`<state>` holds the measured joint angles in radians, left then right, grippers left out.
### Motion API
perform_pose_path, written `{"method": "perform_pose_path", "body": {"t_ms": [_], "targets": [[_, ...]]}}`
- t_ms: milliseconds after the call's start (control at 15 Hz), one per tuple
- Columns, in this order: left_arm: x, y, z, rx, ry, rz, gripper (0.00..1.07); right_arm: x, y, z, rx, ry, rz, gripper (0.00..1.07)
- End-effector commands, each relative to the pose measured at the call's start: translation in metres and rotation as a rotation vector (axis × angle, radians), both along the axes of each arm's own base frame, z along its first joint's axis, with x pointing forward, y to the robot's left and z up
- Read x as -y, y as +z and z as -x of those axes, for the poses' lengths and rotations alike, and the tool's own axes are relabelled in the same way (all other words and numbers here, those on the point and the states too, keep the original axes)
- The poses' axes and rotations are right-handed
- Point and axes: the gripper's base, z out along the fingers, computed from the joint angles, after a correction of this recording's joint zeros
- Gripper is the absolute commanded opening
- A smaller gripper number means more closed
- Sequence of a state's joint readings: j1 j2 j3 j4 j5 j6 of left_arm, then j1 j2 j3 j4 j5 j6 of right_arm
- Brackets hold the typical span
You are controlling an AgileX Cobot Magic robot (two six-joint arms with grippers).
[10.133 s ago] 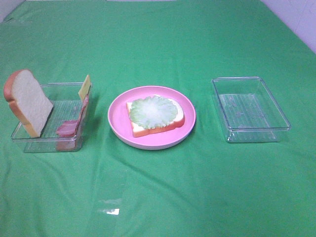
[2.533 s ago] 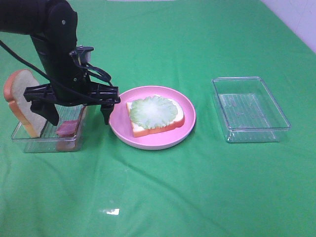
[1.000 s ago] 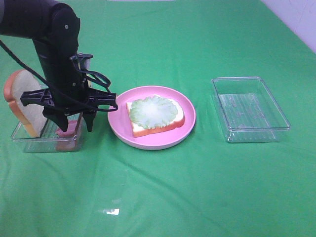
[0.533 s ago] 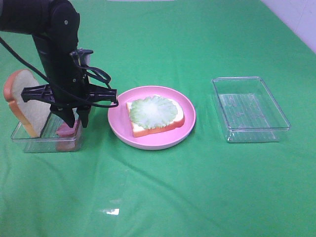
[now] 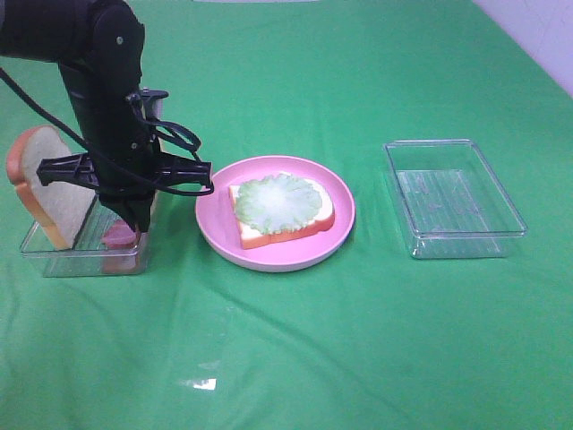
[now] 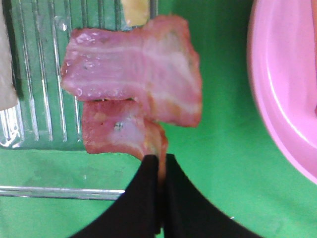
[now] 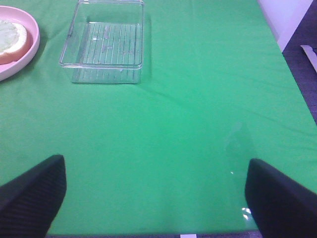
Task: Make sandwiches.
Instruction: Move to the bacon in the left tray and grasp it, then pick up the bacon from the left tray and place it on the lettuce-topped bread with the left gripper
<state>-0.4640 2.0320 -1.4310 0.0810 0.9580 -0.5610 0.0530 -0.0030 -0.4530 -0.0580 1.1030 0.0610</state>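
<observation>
**Left hand pinches bacon at the tray's edge**

The left hand [image 6: 159, 163] is closed, its two black fingers [image 6: 143, 198] pressed together on a corner of the lower of two bacon strips [image 6: 133, 99]. The strips overlap, the wider one lying across the narrower. From the wrist camera they show partly over the ribbed floor of the left tray [image 6: 44, 129] and partly over the green cloth beside it. From the high camera the left hand [image 5: 134, 228] points straight down into the plate-side end of this clear tray [image 5: 54, 255], with the bacon [image 5: 119, 236] showing pink just under it.

Just past the bacon, a cheese square [image 6: 134, 11] shows at the tray's wall. At the tray's other end a bread slice [image 5: 49, 184] stands tilted, leaning outward over the rim.

Next to the tray, near but apart, sits the round pink plate [image 5: 215, 224]. On it lies a second bread slice [image 5: 286, 235], flat, with a ruffled lettuce leaf [image 5: 279, 202] spread on top.

Well apart on the other side of the plate rests a second clear tray [image 5: 452, 197] with nothing in it.

The right hand [image 7: 153, 163] is spread wide and holds nothing. Its dark fingers [image 7: 29, 193] hang over bare green desk [image 5: 358, 340], well away from that tray.
</observation>
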Motion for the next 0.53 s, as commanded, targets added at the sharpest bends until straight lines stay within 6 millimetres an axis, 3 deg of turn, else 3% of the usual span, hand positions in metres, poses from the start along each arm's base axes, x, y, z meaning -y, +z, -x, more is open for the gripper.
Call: {"method": "perform_pose_path", "body": {"t_ms": [67, 533], "targets": [[-0.0001, 0.0045, 0.0023, -0.013, 0.007, -0.009, 0.0, 0.0004, -0.0006, 0.0032, 0.027, 0.0, 0.009, 0.95], [-0.0008, 0.0044, 0.005, -0.039, 0.004, -0.024, 0.0, 0.0004, -0.0006, 0.0032, 0.027, 0.0, 0.009, 0.95]]}}
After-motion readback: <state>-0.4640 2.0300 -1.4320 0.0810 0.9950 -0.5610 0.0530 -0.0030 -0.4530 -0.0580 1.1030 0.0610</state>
